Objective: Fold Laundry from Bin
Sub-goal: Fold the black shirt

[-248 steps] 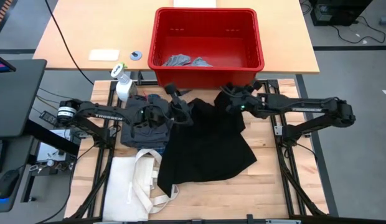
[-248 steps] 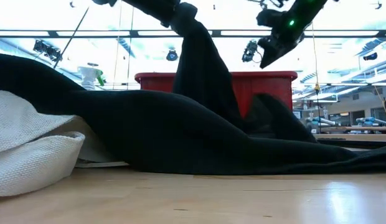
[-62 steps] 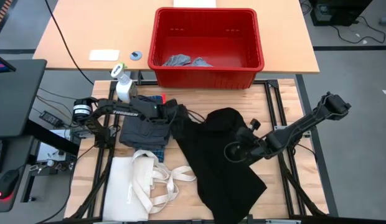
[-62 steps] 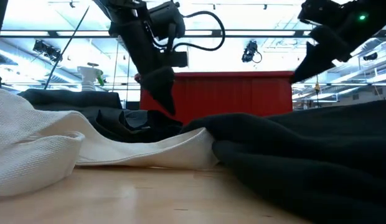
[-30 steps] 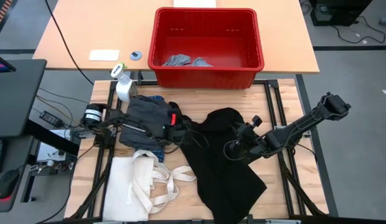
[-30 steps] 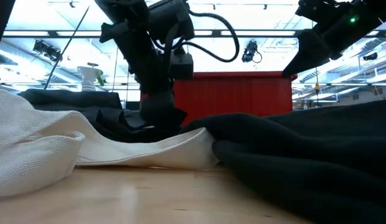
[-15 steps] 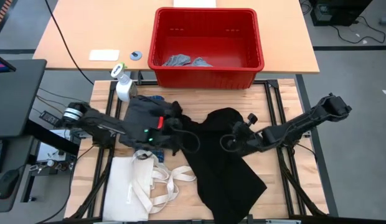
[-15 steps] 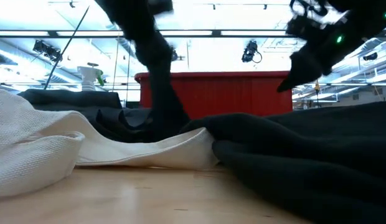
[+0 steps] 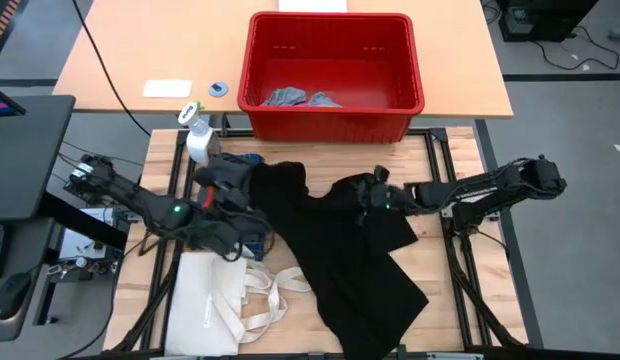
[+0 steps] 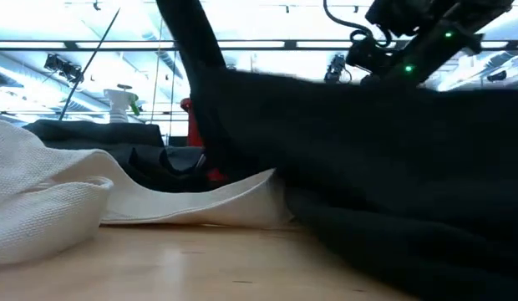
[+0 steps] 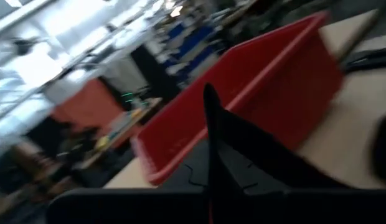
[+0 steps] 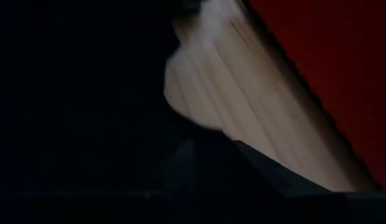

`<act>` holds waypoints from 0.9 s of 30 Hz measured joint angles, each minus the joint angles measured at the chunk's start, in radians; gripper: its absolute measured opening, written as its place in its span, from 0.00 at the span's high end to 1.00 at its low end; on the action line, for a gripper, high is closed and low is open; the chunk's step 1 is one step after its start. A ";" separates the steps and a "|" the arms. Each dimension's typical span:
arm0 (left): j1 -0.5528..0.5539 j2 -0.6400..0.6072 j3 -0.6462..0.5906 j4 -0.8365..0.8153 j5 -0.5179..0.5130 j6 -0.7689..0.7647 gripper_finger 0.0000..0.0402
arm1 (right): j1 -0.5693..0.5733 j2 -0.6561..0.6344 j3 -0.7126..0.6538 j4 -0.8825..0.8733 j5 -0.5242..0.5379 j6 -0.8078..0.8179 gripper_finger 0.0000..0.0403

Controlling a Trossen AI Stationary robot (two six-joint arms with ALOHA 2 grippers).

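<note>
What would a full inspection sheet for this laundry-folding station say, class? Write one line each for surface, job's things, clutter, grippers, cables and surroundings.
Surface: slatted wooden table, bare along its near right edge.
Job's things: large black garment spread across the middle; dark grey piece partly under it; red bin on the far side with light grey pieces inside.
Clutter: cream tote bag, spray bottle, white card and small round item on the far table.
Grippers: left gripper shut, pinching the black garment's edge; right gripper on the garment, grip unclear.
Cables: black cable crossing the far table.
Surroundings: monitor and mouse at left.
</note>
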State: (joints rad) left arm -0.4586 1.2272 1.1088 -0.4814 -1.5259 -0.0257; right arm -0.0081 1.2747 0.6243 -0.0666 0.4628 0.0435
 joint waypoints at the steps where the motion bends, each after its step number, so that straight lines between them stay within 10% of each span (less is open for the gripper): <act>1: -0.015 -0.004 0.000 0.001 0.025 0.000 0.97 | -0.018 0.000 0.000 0.026 -0.033 -0.037 0.69; 17: -0.297 -0.113 0.000 0.127 -0.047 0.143 0.97 | -0.255 0.000 0.000 0.025 -0.291 -0.226 0.54; 27: -0.455 -0.153 0.000 0.166 0.094 0.438 0.97 | -0.341 0.000 -0.042 0.006 -0.385 -0.333 0.56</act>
State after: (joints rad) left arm -0.9138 1.0738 1.1084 -0.3153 -1.4321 0.4118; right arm -0.3495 1.2743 0.5819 -0.0608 0.0776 -0.2893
